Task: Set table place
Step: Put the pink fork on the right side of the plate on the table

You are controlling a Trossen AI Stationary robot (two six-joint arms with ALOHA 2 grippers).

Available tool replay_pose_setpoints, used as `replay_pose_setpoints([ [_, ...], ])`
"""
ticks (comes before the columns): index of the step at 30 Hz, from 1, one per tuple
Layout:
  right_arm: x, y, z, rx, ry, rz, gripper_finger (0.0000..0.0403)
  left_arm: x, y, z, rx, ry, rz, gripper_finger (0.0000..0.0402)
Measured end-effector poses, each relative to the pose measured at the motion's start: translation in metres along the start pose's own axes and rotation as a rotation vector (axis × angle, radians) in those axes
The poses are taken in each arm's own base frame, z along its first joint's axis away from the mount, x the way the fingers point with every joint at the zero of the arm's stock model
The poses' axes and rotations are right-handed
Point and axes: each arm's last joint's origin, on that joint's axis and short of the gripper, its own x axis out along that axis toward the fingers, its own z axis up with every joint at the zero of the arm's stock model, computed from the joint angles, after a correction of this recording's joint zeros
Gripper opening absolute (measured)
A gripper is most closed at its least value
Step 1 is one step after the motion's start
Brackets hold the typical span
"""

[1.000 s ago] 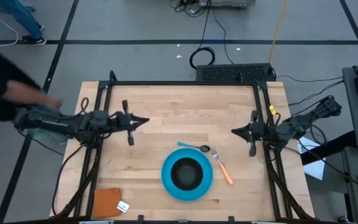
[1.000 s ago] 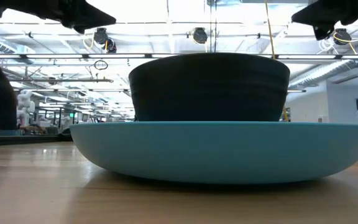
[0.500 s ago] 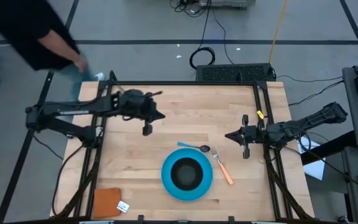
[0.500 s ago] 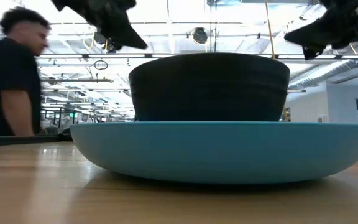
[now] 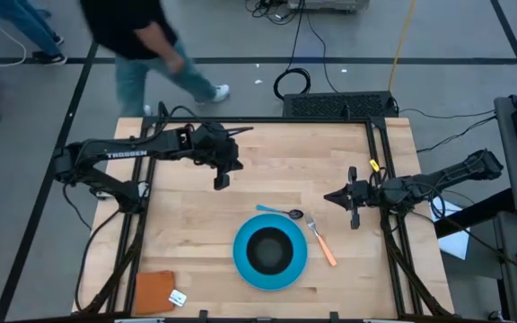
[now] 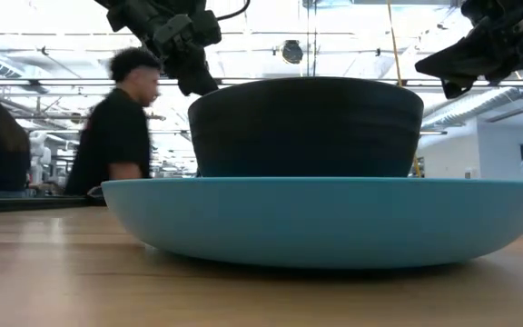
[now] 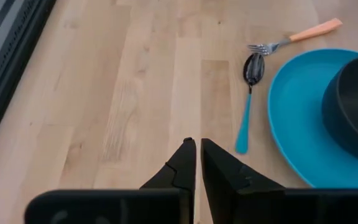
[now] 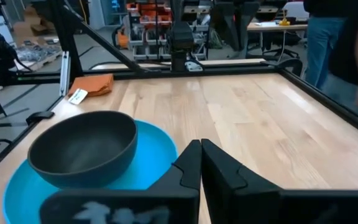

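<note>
A round blue plate point(image 5: 240, 258) lies on the table near its front edge, with a black bowl point(image 5: 270, 248) standing in it. A teal-handled spoon point(image 5: 276, 213) lies on the wood just beyond the plate, and an orange-handled fork point(image 5: 322, 244) lies to the plate's right. My left gripper point(image 5: 220, 183) hangs shut above the table's left half, slanting down, well clear of the spoon point(image 7: 248, 102). My right gripper point(image 5: 328, 197) hovers shut and level at the right, pointing toward the table's middle, past the fork. Neither holds anything.
A brown-orange square point(image 5: 155, 292) with a white tag point(image 5: 178, 298) lies at the near left corner. A black frame rail point(image 5: 267, 119) runs along the table's edges. A person point(image 5: 142, 45) walks past beyond the far edge. Bare wood spans the table's middle and far part.
My left gripper has swung from the left edge toward the table's middle and far side, tipping from level to slanting down. My right gripper has sunk a little and drifted toward the near edge. The person behind the table has walked from left to right.
</note>
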Motion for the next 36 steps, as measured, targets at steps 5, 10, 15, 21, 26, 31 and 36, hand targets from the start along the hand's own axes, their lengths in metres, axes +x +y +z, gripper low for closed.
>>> replay_pose_setpoints([
  [5, 0.000, 0.000, -0.001, -0.006, 0.010, -0.002, 0.0000, 0.001, -0.003, 0.001, 0.031, -0.001, -0.009, 0.0004],
  [10, 0.000, -0.001, -0.003, -0.030, 0.028, -0.011, 0.0000, 0.002, -0.010, 0.002, 0.098, -0.003, -0.025, 0.0014],
  [15, -0.001, -0.002, 0.001, -0.017, -0.011, -0.056, 0.0000, 0.004, -0.023, 0.005, 0.137, -0.011, -0.005, 0.0005],
  [21, -0.001, -0.006, 0.002, -0.001, -0.024, -0.098, 0.0000, 0.003, -0.047, 0.012, 0.225, -0.020, -0.064, 0.0020],
  [26, -0.002, -0.011, 0.003, 0.002, -0.031, -0.161, 0.0000, 0.001, -0.063, 0.033, 0.255, -0.067, -0.082, 0.0045],
  [31, -0.003, -0.012, 0.003, 0.006, -0.031, -0.166, 0.0000, 0.019, -0.066, 0.054, 0.246, -0.009, -0.214, 0.0050],
  [36, -0.004, -0.012, 0.000, -0.003, -0.009, -0.167, 0.0000, 0.054, -0.071, 0.068, 0.286, 0.066, -0.348, 0.0031],
])
